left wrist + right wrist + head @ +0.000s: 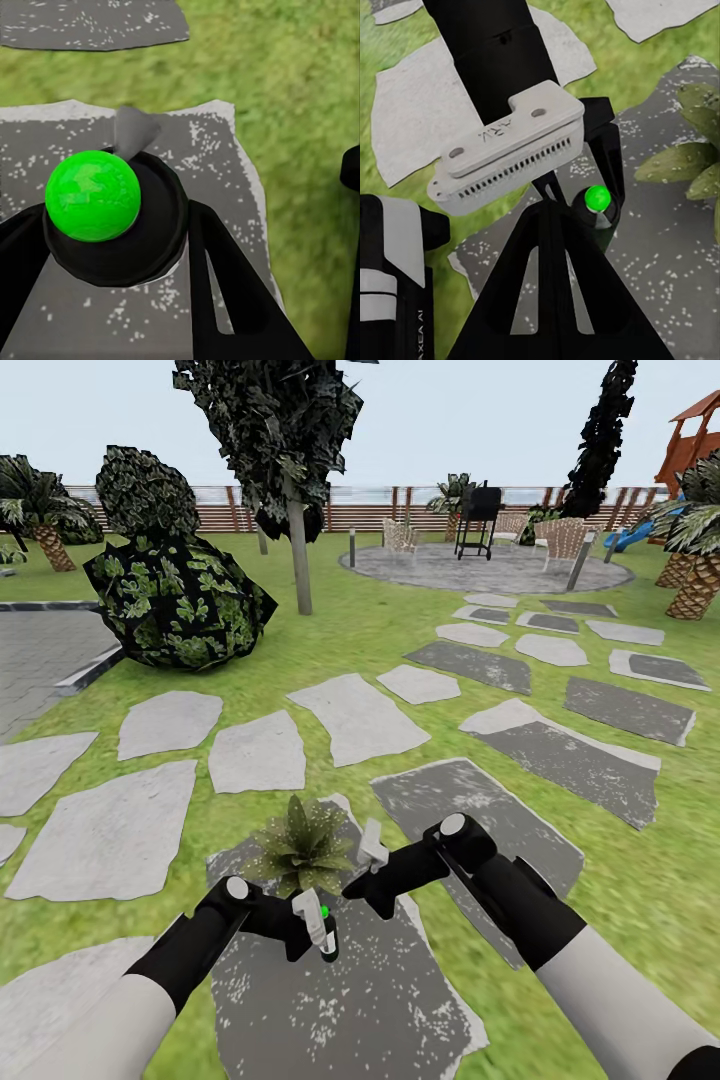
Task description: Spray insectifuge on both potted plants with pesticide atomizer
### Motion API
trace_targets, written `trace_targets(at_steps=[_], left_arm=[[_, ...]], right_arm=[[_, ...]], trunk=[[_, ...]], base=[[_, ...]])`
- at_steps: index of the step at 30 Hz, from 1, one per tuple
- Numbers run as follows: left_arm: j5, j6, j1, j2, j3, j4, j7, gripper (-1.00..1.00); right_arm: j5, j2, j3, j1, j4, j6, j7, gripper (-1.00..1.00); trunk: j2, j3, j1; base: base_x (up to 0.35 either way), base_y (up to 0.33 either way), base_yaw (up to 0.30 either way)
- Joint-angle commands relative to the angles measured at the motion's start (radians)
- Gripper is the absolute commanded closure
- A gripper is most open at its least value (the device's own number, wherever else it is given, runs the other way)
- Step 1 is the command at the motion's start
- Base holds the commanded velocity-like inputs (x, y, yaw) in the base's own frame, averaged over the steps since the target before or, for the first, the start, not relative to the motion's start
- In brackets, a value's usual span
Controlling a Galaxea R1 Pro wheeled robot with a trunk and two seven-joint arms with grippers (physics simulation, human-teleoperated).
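Pesticide atomizer [326,932] sits clamped in the left end effector [312,928] beside a potted plant [300,847]; right end effector's [372,857] opening can't be told.

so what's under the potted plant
The potted plant stands on a speckled grey stone slab set in the lawn. Its leaves hide the pot and the part of the slab directly beneath it.

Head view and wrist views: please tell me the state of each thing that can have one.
pesticide atomizer: held upright in the left gripper, off the ground.
left gripper: shut on the atomizer.
right gripper: cannot tell if open.
potted plant: upright on a stone slab.
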Motion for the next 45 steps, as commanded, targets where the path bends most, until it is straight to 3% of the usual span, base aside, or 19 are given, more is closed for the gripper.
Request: trace_targets(at_steps=[1, 9, 16, 22, 24, 27, 29, 34, 45], left_arm=[[0.000, 0.010, 0.000, 0.001, -0.002, -0.002, -0.004, 1.00], [0.000, 0.009, 0.005, 0.002, -0.003, -0.005, -0.011, 1.00], [-0.001, -0.004, 0.061, 0.001, -0.008, -0.012, -0.011, 1.00], [0.001, -0.008, 0.087, 0.002, -0.054, -0.042, -0.009, 1.00], [0.001, -0.008, 0.095, 0.002, -0.056, -0.060, -0.009, 1.00], [0.000, -0.008, 0.103, 0.002, -0.057, -0.071, -0.006, 1.00], [0.000, -0.008, 0.104, 0.002, -0.057, -0.082, -0.008, 1.00], [0.000, -0.008, 0.104, 0.002, -0.057, -0.151, -0.007, 1.00], [0.000, -0.007, 0.104, 0.000, -0.058, -0.156, -0.005, 1.00]], right_arm=[[0.005, 0.000, 0.000, -0.001, -0.002, 0.007, 0.004, 1.00], [0.006, 0.000, 0.001, -0.001, 0.000, 0.007, 0.004, 1.00], [0.006, 0.000, 0.002, -0.001, 0.003, 0.007, 0.003, 1.00], [0.006, 0.000, 0.002, -0.001, 0.005, 0.007, 0.003, 1.00], [0.015, 0.000, 0.002, -0.001, 0.006, 0.007, 0.003, 1.00], [0.083, 0.000, 0.002, -0.001, 0.006, 0.007, 0.003, 1.00], [0.101, 0.001, 0.002, -0.001, 0.006, 0.007, 0.004, 1.00], [0.106, 0.001, 0.002, 0.000, 0.006, 0.007, 0.004, 1.00], [0.106, 0.001, 0.002, -0.001, 0.006, 0.007, 0.004, 1.00]], trunk=[[0.000, -0.001, 0.000], [0.000, -0.001, 0.000], [0.000, -0.001, 0.000], [0.000, -0.001, 0.000], [0.000, -0.001, 0.000], [0.000, -0.001, 0.000], [0.000, -0.001, 0.000], [0.000, -0.001, 0.000], [0.000, -0.001, 0.000]], base=[[0.000, 0.000, 0.000], [0.000, 0.000, 0.000], [0.000, 0.000, 0.000], [0.000, 0.000, 0.000], [0.000, 0.000, 0.000], [0.000, 0.000, 0.000], [0.000, 0.000, 0.000], [0.000, 0.000, 0.000], [0.000, 0.000, 0.000]])
